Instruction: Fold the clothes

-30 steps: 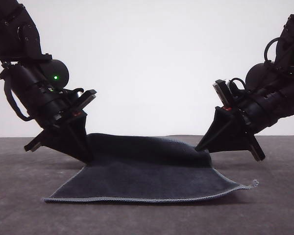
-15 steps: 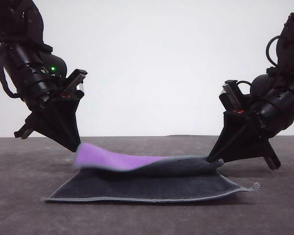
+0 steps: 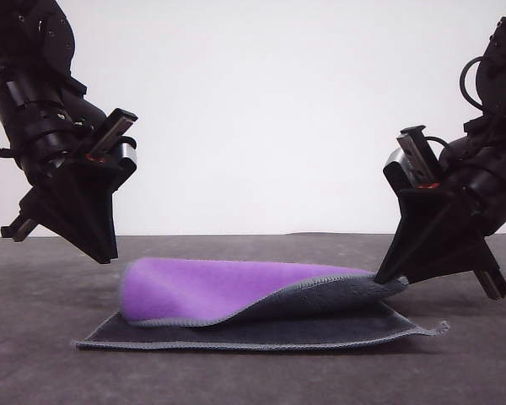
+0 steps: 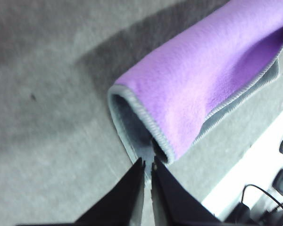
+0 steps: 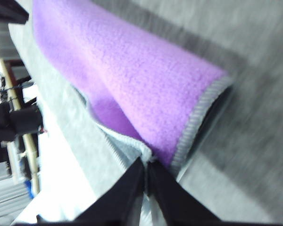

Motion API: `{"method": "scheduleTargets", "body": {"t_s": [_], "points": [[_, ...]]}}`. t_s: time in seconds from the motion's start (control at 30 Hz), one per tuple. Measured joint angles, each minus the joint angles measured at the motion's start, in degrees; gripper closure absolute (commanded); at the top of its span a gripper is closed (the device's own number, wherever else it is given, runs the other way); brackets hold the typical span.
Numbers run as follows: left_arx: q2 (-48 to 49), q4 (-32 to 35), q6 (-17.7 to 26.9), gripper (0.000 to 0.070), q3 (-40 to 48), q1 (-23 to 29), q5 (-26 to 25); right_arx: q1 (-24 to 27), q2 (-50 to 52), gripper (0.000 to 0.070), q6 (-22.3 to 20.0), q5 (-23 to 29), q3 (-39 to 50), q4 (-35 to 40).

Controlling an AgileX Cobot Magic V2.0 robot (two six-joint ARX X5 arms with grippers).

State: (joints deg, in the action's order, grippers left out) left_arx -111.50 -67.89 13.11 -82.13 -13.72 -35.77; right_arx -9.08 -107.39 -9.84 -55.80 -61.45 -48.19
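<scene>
One cloth (image 3: 236, 295) lies half-folded on the grey table (image 3: 42, 371), purple face rolled upward.
Right gripper (image 3: 379, 277) has its jaws pinched on the cloth's raised corner; left gripper (image 3: 108, 257) hangs just above the folded edge, jaws nearly together and holding nothing.
</scene>
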Motion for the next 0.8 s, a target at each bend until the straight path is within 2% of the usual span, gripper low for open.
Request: {"method": "scheduleTargets", "body": {"t_s": [0.2, 0.5, 0.53, 0.57, 0.67, 0.73, 0.8], "points": [[0.00, -1.12, 0.16, 0.0685, 0.00, 0.00, 0.00, -0.92, 0.00, 0.0689, -2.20, -1.01, -0.02, -3.51], [0.01, -2.77, 0.43, 0.0676, 0.00, 0.00, 0.00, -2.88, 0.00, 0.0674, -3.43, -1.04, -0.02, -4.32], [0.00, -2.79, 0.43, 0.0671, 0.00, 0.00, 0.00, -2.88, 0.00, 0.0646, -3.46, -1.04, -0.02, -4.37], [0.00, -2.80, 0.43, 0.0671, 0.00, 0.00, 0.00, -2.88, 0.00, 0.0582, -3.49, -1.04, -0.02, -4.47], [0.02, -2.92, 0.43, 0.0652, 0.00, 0.00, 0.00, -2.86, 0.00, 0.0321, -3.71, -1.04, -0.02, -5.50], [0.00, -3.09, 0.43, 0.0544, 0.00, 0.00, 0.00, -2.68, 0.00, 0.0191, -3.99, -1.08, -0.02, -6.29], [0.01, -3.34, 0.43, 0.0385, 0.00, 0.00, 0.00, -2.45, 0.00, 0.0158, -4.27, -1.14, -0.03, -6.89]]}}
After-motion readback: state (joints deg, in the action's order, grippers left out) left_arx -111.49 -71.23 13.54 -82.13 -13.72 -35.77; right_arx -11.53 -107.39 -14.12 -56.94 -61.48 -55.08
